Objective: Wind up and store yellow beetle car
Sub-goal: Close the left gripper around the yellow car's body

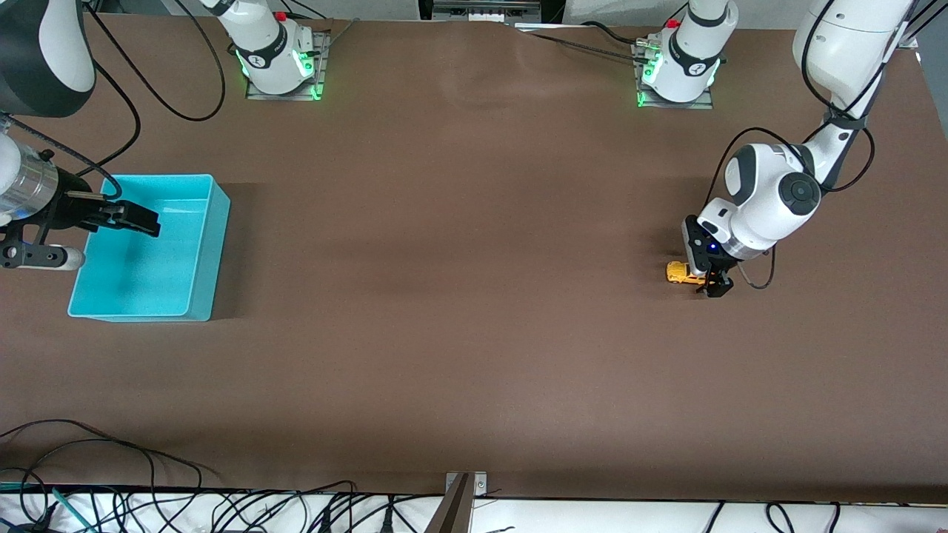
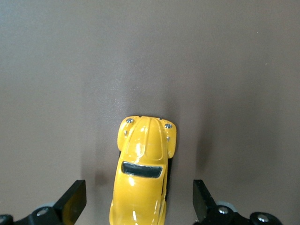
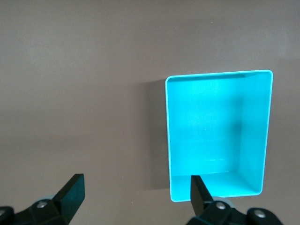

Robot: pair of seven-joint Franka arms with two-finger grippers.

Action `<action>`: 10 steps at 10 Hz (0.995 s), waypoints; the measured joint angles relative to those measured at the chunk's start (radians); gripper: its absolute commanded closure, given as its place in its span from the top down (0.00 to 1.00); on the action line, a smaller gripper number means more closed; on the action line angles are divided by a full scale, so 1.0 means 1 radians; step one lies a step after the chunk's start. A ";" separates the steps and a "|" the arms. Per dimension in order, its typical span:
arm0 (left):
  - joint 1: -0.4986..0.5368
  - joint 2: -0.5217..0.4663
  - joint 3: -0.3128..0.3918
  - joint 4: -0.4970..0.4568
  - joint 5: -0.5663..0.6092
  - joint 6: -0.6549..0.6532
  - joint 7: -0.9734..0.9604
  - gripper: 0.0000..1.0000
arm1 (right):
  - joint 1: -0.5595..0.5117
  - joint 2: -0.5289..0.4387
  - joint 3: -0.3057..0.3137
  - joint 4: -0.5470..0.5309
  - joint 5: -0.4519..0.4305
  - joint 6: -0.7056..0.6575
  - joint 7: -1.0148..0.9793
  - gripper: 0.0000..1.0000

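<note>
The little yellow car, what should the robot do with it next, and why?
Probably close the left gripper on the yellow beetle car. Its fingers are open on either side of the car, which sits on the table. The right gripper waits, open, over the blue bin.

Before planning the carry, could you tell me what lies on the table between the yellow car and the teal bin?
Nothing: the front view shows bare brown tabletop between the yellow beetle car, under the open left gripper, and the teal bin.
</note>
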 measured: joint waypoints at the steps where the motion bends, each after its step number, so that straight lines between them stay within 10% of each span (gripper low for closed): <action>1: -0.001 0.000 -0.002 -0.001 0.002 0.002 0.018 0.37 | 0.000 0.000 0.000 0.000 0.000 0.000 0.000 1.00; 4: -0.002 0.000 -0.004 -0.001 0.002 0.008 0.055 0.17 | 0.000 0.000 0.000 0.000 0.000 0.000 0.000 1.00; 10: 0.009 0.000 -0.002 -0.001 0.002 0.008 0.074 0.16 | 0.000 0.001 0.000 0.000 0.000 0.000 0.000 1.00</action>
